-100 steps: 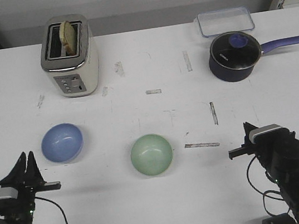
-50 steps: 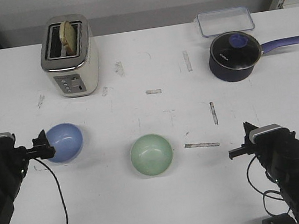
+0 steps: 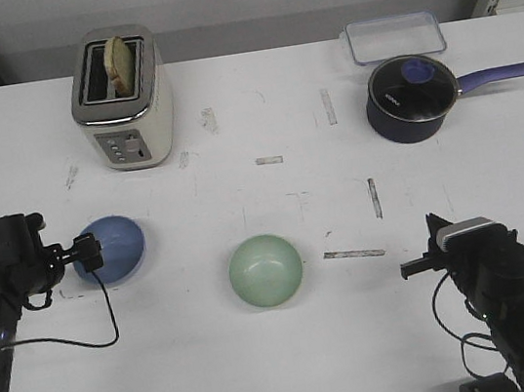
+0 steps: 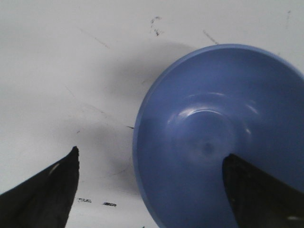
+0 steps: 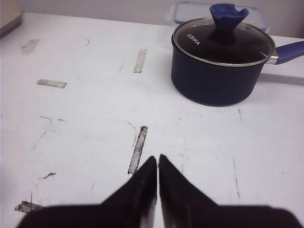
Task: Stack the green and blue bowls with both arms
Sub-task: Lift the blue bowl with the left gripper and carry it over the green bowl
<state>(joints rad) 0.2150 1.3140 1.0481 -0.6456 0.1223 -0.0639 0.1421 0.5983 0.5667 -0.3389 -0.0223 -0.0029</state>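
Observation:
The pale blue bowl (image 3: pixel 112 248) sits upright on the white table at the left. My left gripper (image 3: pixel 88 255) is open at the bowl's left rim. In the left wrist view the blue bowl (image 4: pixel 218 133) fills the right half of the frame, one finger over its inside and the other finger (image 4: pixel 50 190) over bare table outside the rim, the gripper (image 4: pixel 152 166) astride that rim. The mint green bowl (image 3: pixel 266 270) sits alone near the table's middle front. My right gripper (image 3: pixel 434 227) is shut and empty at the front right, its closed tips (image 5: pixel 157 161) pointing toward the far side.
A cream toaster (image 3: pixel 122 98) with bread stands at the back left. A dark navy saucepan (image 3: pixel 411 98) with a glass lid and a clear lidded container (image 3: pixel 394 37) are at the back right; the saucepan also shows in the right wrist view (image 5: pixel 218 66). Tape marks dot the table.
My left arm has come down from the front left corner and moved forward and right to the blue bowl's rim. The right arm and both bowls have not moved.

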